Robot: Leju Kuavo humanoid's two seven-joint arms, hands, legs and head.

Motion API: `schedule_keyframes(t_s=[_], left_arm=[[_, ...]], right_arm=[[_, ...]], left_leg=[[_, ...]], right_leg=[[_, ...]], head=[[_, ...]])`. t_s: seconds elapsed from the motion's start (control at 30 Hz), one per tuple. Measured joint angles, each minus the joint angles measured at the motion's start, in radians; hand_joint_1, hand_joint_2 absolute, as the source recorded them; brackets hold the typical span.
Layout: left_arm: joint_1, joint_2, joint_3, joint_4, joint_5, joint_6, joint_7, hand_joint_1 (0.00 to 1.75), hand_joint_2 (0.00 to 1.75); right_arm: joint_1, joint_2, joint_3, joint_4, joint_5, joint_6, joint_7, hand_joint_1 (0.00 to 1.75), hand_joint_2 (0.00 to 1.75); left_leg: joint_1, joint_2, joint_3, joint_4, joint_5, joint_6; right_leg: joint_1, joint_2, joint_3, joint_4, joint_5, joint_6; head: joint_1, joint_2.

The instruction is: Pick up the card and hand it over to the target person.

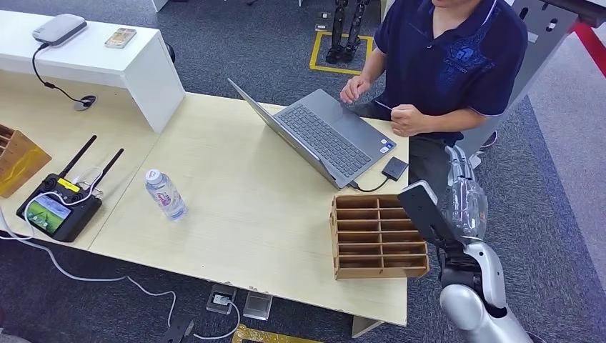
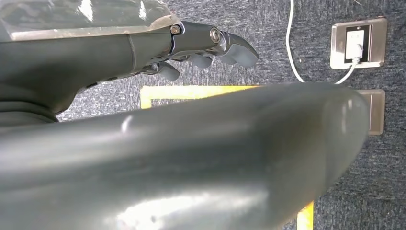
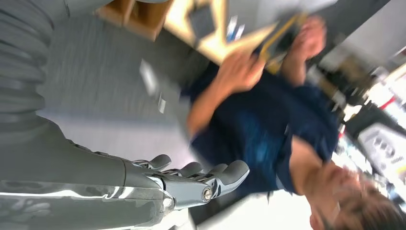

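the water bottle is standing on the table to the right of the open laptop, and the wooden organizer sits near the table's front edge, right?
Not quite. In the head view the water bottle is to the left of the open laptop, not the right. The wooden organizer does sit near the table's front edge.

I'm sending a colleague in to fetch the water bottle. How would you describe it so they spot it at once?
On the long pale wood table, look left of the open grey laptop. The water bottle stands alone on bare wood, between the laptop and the black controller with two antennas. It is the one clear plastic thing there, with a white cap.
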Motion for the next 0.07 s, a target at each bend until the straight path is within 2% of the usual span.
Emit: schedule_keyframes(t_s=[0.07], left_arm=[[0.0,0.0,0.004,0.0,0.003,0.002,0.001,0.0,0.0]], right_arm=[[0.024,-0.006,-0.012,-0.003,-0.048,0.0,-0.025,0.0,1.75]], left_leg=[[0.0,0.0,0.001,-0.001,0.0,0.0]], right_leg=[[0.0,-0.001,0.001,-0.001,0.0,0.0]], head=[[0.0,0.0]])
